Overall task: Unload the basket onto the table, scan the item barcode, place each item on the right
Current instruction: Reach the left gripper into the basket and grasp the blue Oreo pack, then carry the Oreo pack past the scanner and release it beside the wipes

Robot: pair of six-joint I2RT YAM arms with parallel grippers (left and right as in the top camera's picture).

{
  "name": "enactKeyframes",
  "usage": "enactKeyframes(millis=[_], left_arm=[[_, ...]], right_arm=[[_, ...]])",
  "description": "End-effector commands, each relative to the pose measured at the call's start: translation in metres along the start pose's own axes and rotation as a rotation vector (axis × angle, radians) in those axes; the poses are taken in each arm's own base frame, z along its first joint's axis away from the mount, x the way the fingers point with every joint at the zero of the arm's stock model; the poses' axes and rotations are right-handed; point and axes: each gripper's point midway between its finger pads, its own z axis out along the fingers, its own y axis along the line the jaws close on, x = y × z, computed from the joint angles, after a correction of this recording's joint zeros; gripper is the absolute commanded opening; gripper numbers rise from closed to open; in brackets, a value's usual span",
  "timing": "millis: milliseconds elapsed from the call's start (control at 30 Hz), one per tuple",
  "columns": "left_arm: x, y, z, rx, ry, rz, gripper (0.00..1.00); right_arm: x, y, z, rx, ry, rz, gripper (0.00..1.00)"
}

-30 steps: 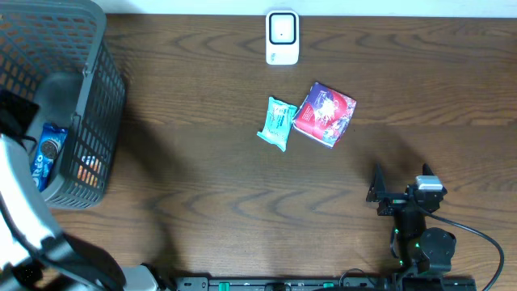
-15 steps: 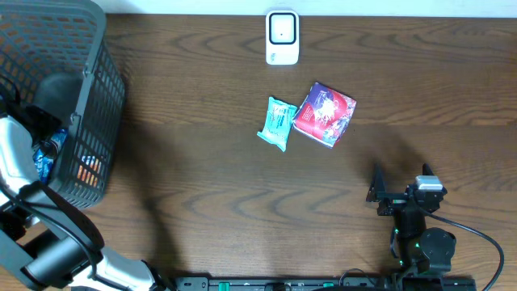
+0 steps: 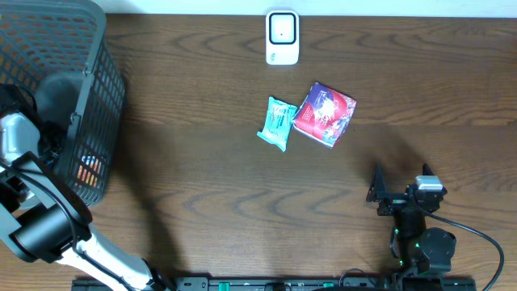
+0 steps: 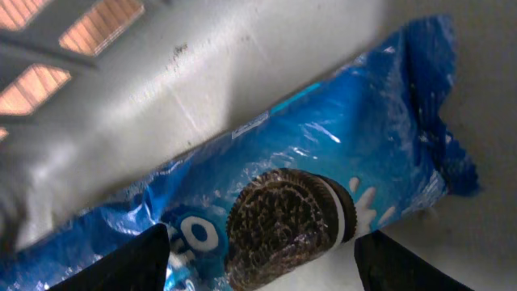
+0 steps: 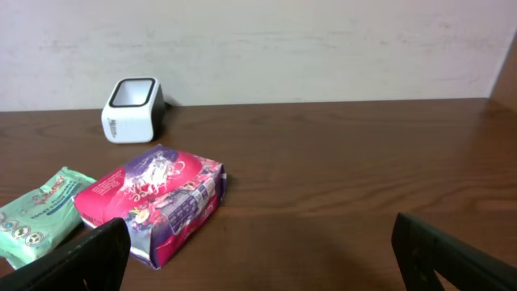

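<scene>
Left arm gone deeper into basket — blue cookie pack, visible from overhead a second ago, now hidden under it. Left jaws spread, one each side of pack on basket floor, no grip yet. Right jaws wide open, idle near worktop front edge. Scanner well apart — pick-up likely comes first.
</scene>
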Motion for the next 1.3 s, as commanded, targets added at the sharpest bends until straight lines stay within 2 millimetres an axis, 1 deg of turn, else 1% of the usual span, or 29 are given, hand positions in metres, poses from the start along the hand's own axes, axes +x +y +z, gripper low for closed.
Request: enactKeyframes(millis=[0, 33, 100, 200, 333, 433, 500, 600, 667, 767, 833, 867, 933, 967, 1000, 1067, 1100, 1167, 1267], left_arm=[[0.003, 0.008, 0.012, -0.054, 0.013, 0.077, 0.73], [0.003, 0.008, 0.014, -0.054, 0.018, 0.088, 0.73], [0.007, 0.007, 0.020, -0.056, 0.032, 0.094, 0.65], [0.010, 0.007, 0.024, -0.058, 0.048, 0.097, 0.32], [0.011, 0.007, 0.024, -0.058, 0.051, 0.094, 0.08], [0.013, 0.007, 0.023, -0.060, 0.057, 0.077, 0.07], [0.009, 0.008, 0.014, -0.059, 0.040, 0.019, 0.07], [-0.005, 0.011, -0.012, -0.044, -0.030, -0.068, 0.07], [-0.020, 0.013, -0.042, -0.014, -0.107, -0.134, 0.07], [-0.040, 0.006, -0.097, 0.105, -0.238, -0.195, 0.07], [-0.053, -0.001, -0.140, 0.214, -0.342, -0.202, 0.07], [-0.059, -0.006, -0.170, 0.283, -0.411, -0.199, 0.07], [-0.066, -0.012, -0.213, 0.386, -0.511, -0.189, 0.07], [-0.067, -0.016, -0.238, 0.449, -0.566, -0.176, 0.07], [-0.066, -0.019, -0.265, 0.514, -0.621, -0.162, 0.07], [-0.061, -0.022, -0.310, 0.617, -0.706, -0.159, 0.07], [-0.057, -0.022, -0.329, 0.661, -0.738, -0.164, 0.07], [-0.045, -0.024, -0.372, 0.771, -0.803, -0.168, 0.07], [-0.021, -0.030, -0.428, 0.963, -0.852, -0.170, 0.07]], right_arm=[[0.001, -0.001, 0.000, 0.005, 0.002, 0.014, 0.99], [0.001, -0.001, 0.000, 0.005, 0.002, 0.014, 0.99], [0.001, -0.001, 0.000, 0.004, 0.002, 0.014, 0.99], [0.001, -0.001, 0.000, 0.005, 0.002, 0.014, 0.99], [0.001, -0.001, 0.000, 0.005, 0.002, 0.014, 0.99], [0.001, -0.001, 0.000, 0.004, 0.002, 0.014, 0.99], [0.001, -0.001, 0.000, 0.005, 0.002, 0.014, 0.99], [0.001, -0.001, 0.000, 0.005, 0.002, 0.014, 0.99], [0.001, -0.001, 0.000, 0.005, 0.002, 0.014, 0.99], [0.001, -0.001, 0.000, 0.005, 0.002, 0.014, 0.99], [0.001, -0.001, 0.000, 0.005, 0.002, 0.014, 0.99], [0.001, -0.001, 0.000, 0.005, 0.002, 0.014, 0.99], [0.001, -0.001, 0.000, 0.004, 0.002, 0.014, 0.99], [0.001, -0.001, 0.000, 0.004, 0.002, 0.014, 0.99], [0.001, -0.001, 0.000, 0.005, 0.002, 0.014, 0.99], [0.001, -0.001, 0.000, 0.005, 0.002, 0.014, 0.99], [0.001, -0.001, 0.000, 0.005, 0.002, 0.014, 0.99], [0.001, -0.001, 0.000, 0.004, 0.002, 0.014, 0.99], [0.001, -0.001, 0.000, 0.005, 0.002, 0.014, 0.99]])
